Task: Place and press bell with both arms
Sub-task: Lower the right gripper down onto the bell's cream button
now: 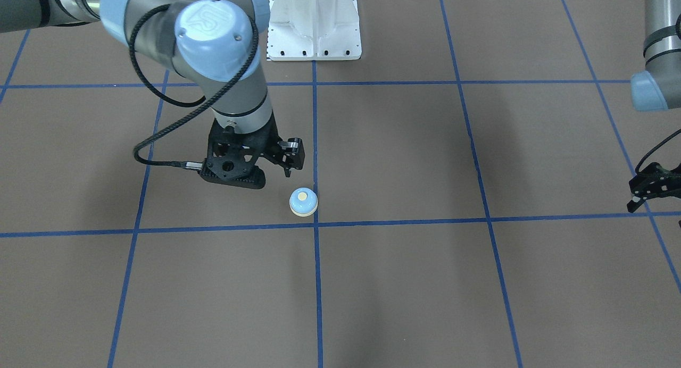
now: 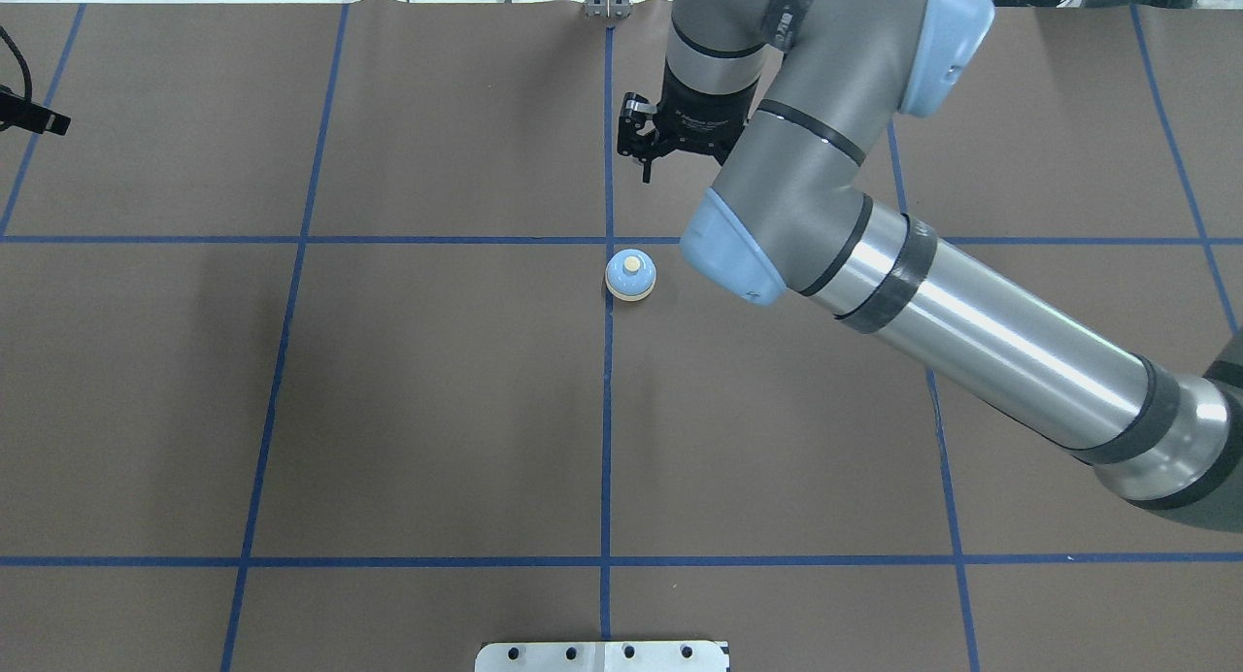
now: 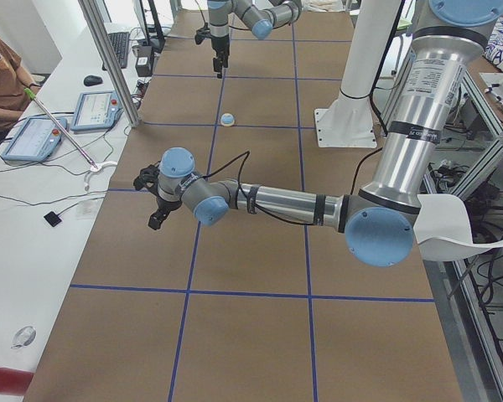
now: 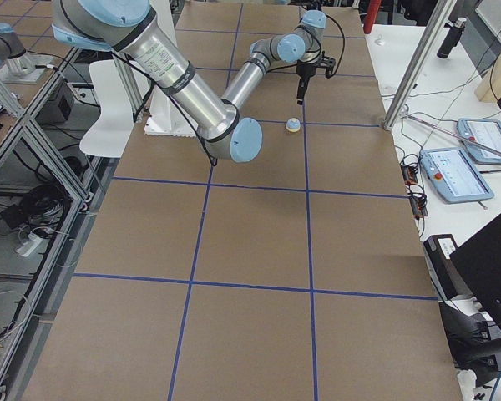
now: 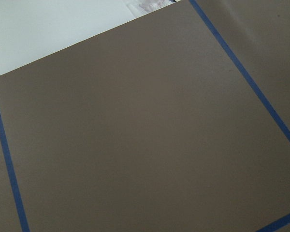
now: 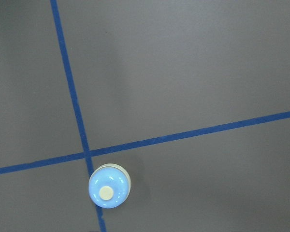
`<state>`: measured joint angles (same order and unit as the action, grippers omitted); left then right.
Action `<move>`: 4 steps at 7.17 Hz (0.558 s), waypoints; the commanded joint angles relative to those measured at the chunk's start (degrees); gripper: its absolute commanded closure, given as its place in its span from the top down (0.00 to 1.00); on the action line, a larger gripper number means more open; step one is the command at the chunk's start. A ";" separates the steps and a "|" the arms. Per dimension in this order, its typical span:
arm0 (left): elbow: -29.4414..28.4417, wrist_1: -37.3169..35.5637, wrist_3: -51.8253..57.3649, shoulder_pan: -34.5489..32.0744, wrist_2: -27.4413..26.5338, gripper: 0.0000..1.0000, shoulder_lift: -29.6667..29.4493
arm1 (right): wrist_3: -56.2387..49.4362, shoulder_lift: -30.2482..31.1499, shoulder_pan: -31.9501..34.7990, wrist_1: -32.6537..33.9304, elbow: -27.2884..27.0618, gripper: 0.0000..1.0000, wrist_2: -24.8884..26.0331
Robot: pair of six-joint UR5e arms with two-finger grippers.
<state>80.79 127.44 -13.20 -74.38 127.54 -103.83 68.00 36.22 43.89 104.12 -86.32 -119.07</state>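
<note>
Bell (image 1: 303,202) stands alone on table (image 1: 425,293)
Right gripper (image 2: 646,172) hangs near bell, jaws wide open, empty; left gripper (image 1: 636,203) well apart, jaw state unclear.

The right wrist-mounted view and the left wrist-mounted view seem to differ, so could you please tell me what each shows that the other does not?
Only the right wrist-mounted view shows the bell, upright with its button facing the camera, sitting over a blue tape line right next to where that line crosses another. Only the left wrist-mounted view shows the table's far edge, with a white surface beyond it at the top left; no bell appears there. Both share the brown table marked with blue tape.
</note>
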 commanded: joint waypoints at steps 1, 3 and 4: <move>0.07 0.00 0.28 -0.15 0.17 1.00 0.38 | 0.46 -2.03 -2.30 -4.26 6.32 0.53 1.20; 0.07 0.00 0.28 -0.07 0.08 1.00 0.38 | 0.29 -2.12 -5.02 -4.80 7.21 0.00 4.61; 0.07 0.00 0.28 0.02 0.08 1.00 0.38 | 0.20 -2.12 -5.48 -6.98 9.39 0.00 5.25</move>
<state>80.89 127.44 -12.92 -74.46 127.63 -103.46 68.33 34.18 39.59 99.03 -78.91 -115.47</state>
